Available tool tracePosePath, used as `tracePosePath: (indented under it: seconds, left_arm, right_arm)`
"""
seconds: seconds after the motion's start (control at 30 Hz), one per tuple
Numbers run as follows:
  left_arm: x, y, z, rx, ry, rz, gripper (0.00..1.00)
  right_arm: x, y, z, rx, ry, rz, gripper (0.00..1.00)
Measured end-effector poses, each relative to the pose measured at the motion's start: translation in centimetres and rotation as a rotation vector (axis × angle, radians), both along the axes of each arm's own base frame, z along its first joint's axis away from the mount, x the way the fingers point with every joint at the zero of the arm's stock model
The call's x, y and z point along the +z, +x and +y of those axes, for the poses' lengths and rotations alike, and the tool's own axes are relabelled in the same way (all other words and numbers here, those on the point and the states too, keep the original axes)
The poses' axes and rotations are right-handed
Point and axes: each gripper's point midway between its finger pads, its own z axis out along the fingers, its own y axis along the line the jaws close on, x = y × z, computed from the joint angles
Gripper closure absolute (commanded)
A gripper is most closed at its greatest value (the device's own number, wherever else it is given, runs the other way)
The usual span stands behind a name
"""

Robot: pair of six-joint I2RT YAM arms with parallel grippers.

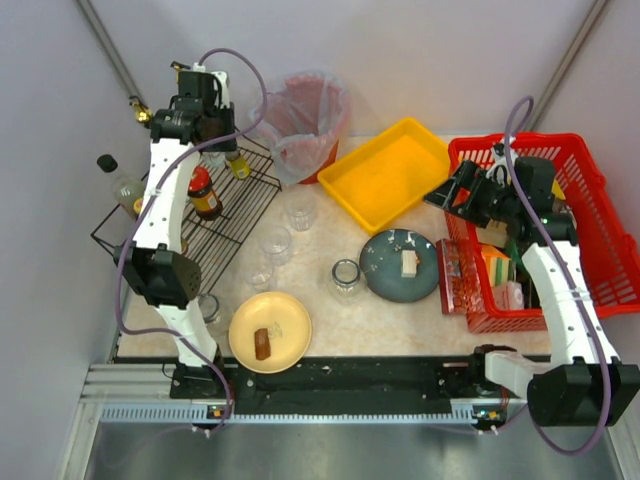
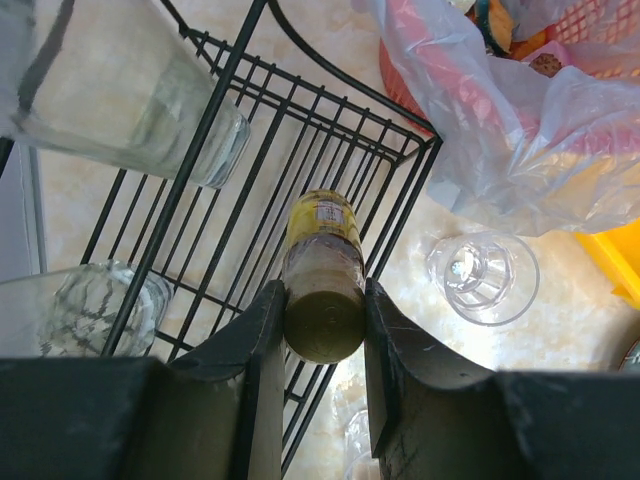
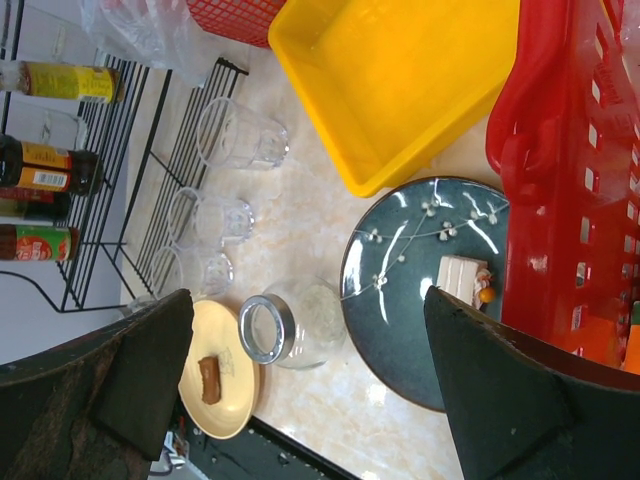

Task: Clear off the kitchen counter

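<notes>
The kitchen counter is pale marble with a black rail at its near edge. My left gripper is shut on a yellow-labelled bottle by its olive cap, above the far corner of the black wire rack. My right gripper hangs open and empty over the counter beside the red basket. Below it are a glass jar and a teal plate holding a piece of cake.
A yellow plate with a brown sausage sits near the front rail. Three clear glasses stand beside the rack, which holds a red sauce bottle. A yellow tray and a bag-lined bin stand at the back.
</notes>
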Motion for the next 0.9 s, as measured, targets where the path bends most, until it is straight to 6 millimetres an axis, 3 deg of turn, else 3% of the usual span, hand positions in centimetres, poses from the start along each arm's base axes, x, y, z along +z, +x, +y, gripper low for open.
tracePosePath:
  seconds: [0.2, 0.63, 0.9]
  left_arm:
    - [-0.2, 0.1, 0.9, 0.028, -0.035, 0.018, 1.00]
    - [0.1, -0.8, 1.1, 0.026, -0.033, 0.040, 1.00]
    - [-0.2, -1.1, 1.2, 0.024, -0.024, 0.059, 0.88]
  right_arm:
    - [0.0, 0.4, 0.0, -0.005, 0.001, 0.007, 0.05]
    - [0.0, 0.9, 0.0, -0.003, 0.002, 0.009, 0.05]
    - [0.0, 0.9, 0.0, -0.001, 0.003, 0.009, 0.05]
